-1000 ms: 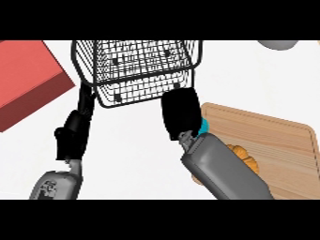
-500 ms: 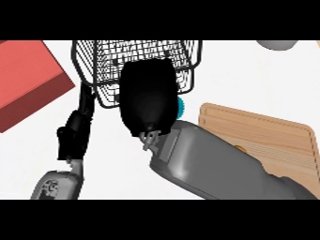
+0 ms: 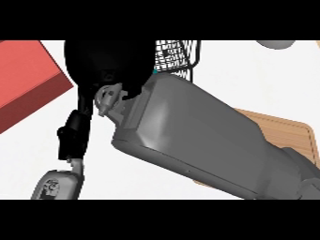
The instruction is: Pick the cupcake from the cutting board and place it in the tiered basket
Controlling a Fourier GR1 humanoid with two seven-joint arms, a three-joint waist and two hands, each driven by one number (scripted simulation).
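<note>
Seen from above: white table [image 3: 259, 79]. Across the middle, close to the view, grey right forearm [image 3: 211, 140], raised and swung left from the board within the last second. At left, red box [image 3: 17, 79], well clear. At the top, right hand [image 3: 103, 58], a black mass over the basket [image 3: 179, 56], hiding most of it; could not tell how far open. At right, board [image 3: 290, 136], half covered by the forearm, no cupcake seen on it. At lower left, left hand [image 3: 72, 133], upright, relaxed, holding nothing, beside the basket. At the right hand's edge, teal sliver [image 3: 155, 71], likely the cupcake's wrapper. Judged carried over the basket, not yet released.
</note>
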